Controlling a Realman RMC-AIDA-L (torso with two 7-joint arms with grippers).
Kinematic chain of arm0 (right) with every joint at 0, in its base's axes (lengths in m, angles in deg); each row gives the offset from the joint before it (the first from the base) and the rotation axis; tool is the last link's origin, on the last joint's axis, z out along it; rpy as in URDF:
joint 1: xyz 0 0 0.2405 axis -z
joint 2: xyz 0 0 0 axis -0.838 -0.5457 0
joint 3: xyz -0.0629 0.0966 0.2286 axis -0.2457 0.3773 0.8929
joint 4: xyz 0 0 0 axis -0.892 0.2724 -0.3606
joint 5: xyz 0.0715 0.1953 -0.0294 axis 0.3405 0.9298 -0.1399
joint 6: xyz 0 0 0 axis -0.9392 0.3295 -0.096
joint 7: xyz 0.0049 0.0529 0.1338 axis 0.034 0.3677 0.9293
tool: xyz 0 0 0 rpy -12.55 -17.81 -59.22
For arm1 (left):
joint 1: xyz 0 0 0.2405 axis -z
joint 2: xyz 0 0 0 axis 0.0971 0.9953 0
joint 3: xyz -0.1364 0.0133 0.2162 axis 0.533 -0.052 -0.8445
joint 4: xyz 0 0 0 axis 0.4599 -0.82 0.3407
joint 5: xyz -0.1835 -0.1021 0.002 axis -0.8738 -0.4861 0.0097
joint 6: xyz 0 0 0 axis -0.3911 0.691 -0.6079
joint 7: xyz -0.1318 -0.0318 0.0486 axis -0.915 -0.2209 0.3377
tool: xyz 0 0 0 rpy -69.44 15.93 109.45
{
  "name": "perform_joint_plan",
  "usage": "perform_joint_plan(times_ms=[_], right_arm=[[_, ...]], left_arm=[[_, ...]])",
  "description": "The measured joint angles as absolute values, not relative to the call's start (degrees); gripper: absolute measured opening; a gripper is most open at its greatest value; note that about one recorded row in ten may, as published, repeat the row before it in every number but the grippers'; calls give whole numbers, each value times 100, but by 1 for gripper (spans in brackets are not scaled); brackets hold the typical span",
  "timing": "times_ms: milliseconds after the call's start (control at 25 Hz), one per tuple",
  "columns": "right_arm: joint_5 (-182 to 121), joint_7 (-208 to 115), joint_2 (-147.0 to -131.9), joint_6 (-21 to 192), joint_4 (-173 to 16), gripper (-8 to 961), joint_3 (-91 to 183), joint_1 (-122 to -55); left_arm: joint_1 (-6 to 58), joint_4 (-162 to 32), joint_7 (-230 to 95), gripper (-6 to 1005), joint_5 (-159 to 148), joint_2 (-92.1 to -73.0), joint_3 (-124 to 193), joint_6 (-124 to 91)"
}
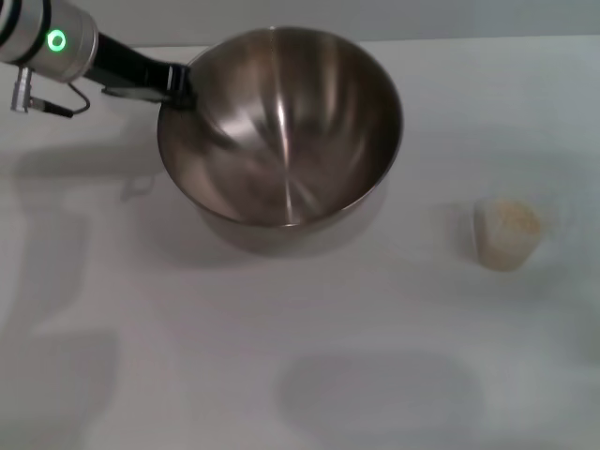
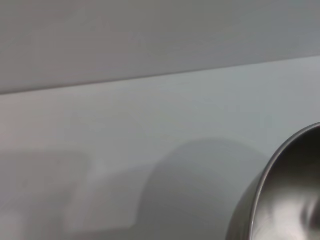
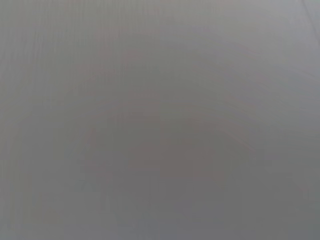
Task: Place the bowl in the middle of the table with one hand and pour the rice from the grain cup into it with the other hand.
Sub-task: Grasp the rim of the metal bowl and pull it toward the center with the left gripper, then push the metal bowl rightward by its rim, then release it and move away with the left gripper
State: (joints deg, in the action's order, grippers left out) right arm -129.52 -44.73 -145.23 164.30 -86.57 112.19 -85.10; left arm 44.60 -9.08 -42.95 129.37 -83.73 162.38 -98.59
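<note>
The steel bowl (image 1: 281, 131) is empty and sits at the back middle of the white table (image 1: 141, 356), tilted toward me. My left gripper (image 1: 178, 89) reaches in from the back left and is shut on the bowl's left rim. Part of the bowl's rim and wall also shows in the left wrist view (image 2: 285, 200). The grain cup (image 1: 506, 234) stands upright on the table to the right of the bowl, apart from it, with rice (image 1: 514, 217) inside. My right gripper is out of view; the right wrist view shows only plain grey surface.
The left arm's wrist with its green ring light (image 1: 56, 40) and a cable hangs over the back left of the table. The bowl casts a shadow on the table beneath and to its left.
</note>
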Motion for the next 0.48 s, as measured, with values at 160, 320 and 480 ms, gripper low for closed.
perform_joint_plan(times_ms=[160, 320, 480], right_arm=[[-12952, -4474, -14524, 16430, -8657, 712, 11219, -8512], [-12952, -4476, -14527, 16441, -8657, 712, 11219, -8514], [-12952, -4477, -14532, 16448, -8657, 713, 11222, -8507]], left_arm=[[4479, -762, -4277, 40, 12719, -8346, 16239, -9992], [4546, -718, -4236, 39, 12697, -8439, 16205, -10004], [4688, -826, -4120, 39, 12671, -8568, 16176, -9967]])
